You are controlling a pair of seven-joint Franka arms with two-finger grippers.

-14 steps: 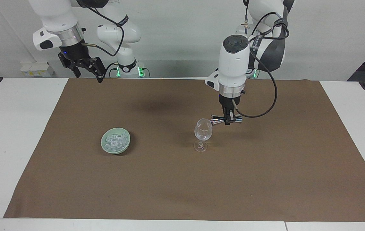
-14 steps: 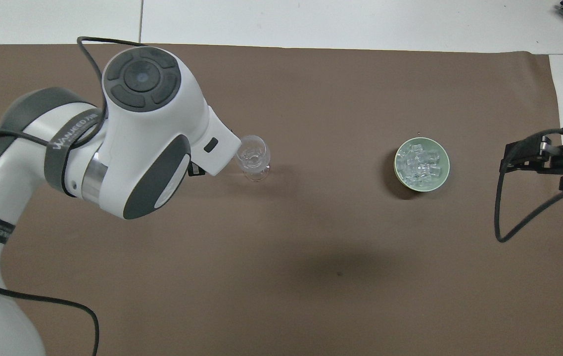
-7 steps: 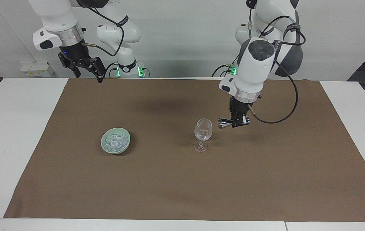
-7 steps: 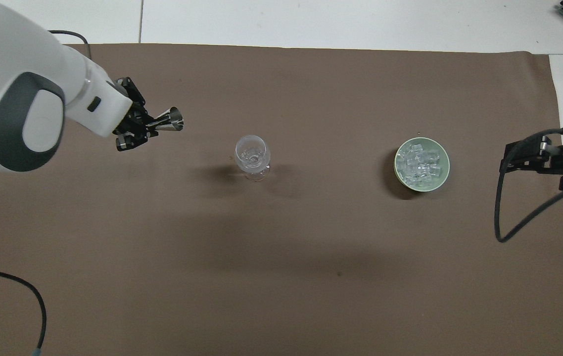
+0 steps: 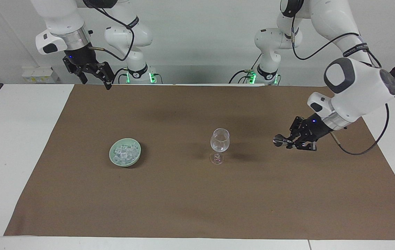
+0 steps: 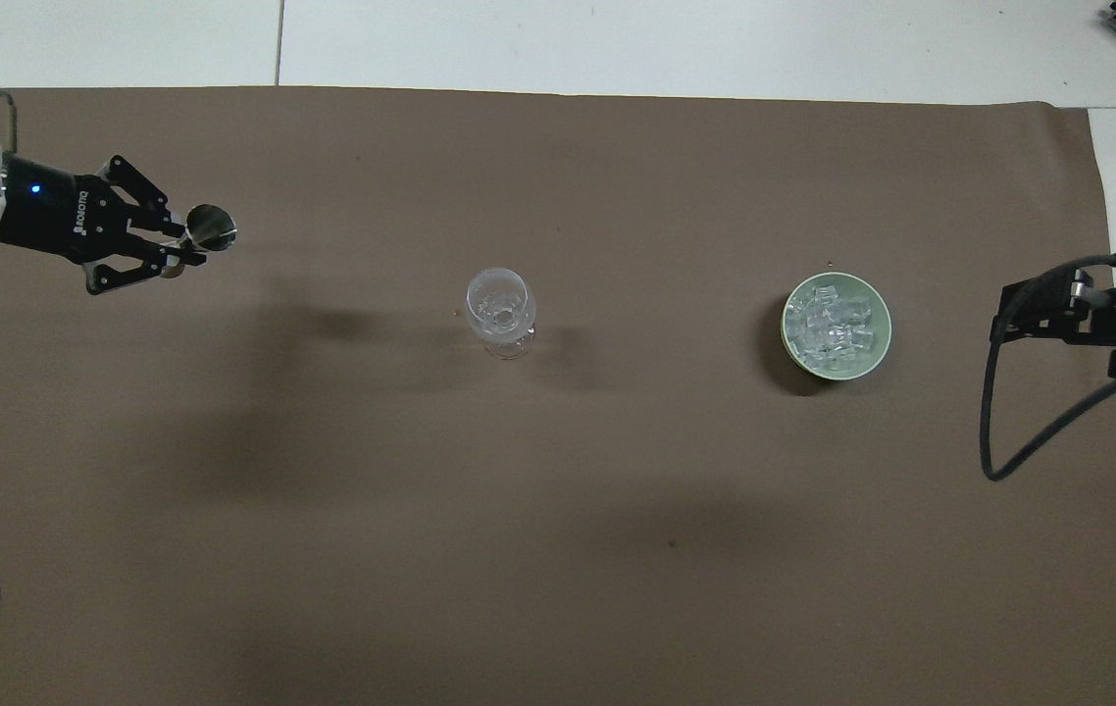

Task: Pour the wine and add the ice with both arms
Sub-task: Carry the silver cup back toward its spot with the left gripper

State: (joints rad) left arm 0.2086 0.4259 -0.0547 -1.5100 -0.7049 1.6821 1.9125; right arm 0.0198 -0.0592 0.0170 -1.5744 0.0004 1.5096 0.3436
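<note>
**The left tool has moved away from the glass**

We see the left tool (image 5: 289, 141) holding a small shiny metal cup (image 5: 278, 140) pinched between its fingers. One second ago that cup was tipped right at the rim of the wine glass (image 5: 219, 140). Now the left tool hangs over the brown mat (image 5: 197, 194), well apart from the glass, toward the left arm's end of the surface. The glass and the bowl have not moved.

The right tool (image 5: 95, 74) waits high up over the edge of the mat by its own base, in the same spot as before. Its fingers are spread apart and hold nothing.

The ice (image 5: 125, 153) sits in a heap in a small green bowl (image 5: 113, 158), beside the glass, toward the right arm's end.

The white surface (image 5: 17, 146) is covered by the big brown mat. A pale wall stands at the robots' end.

In the overhead view the left arm is cut off at the edge, and only the tip of the right tool (image 6: 1034, 314) shows. We cannot tell if there is any drink in the glass.
</note>
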